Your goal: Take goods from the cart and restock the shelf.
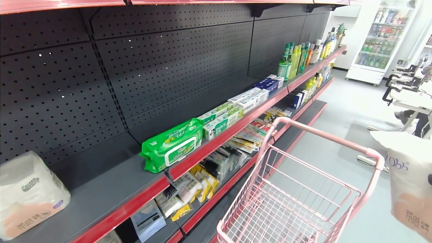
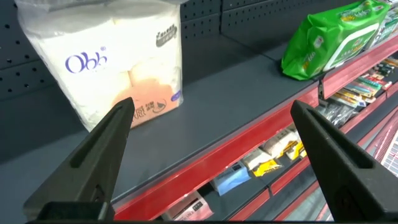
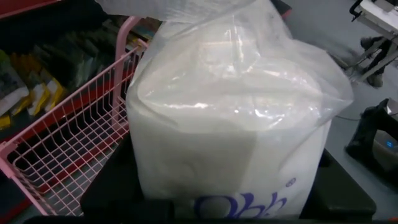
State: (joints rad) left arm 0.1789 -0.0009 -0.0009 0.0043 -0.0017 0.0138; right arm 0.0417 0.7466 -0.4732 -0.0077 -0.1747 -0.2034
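Restocking aisle, mid-level shelf. One white tissue pack stands upright on the grey shelf board at its left end, well apart from a green wipes pack and a row of toothpaste boxes farther along. The left gripper hovers before that pack, its fingers spread wide apart and touching nothing. The right gripper has its fingers clamped on a second tissue pack, held in the air just beside the rim of the pink wire cart.
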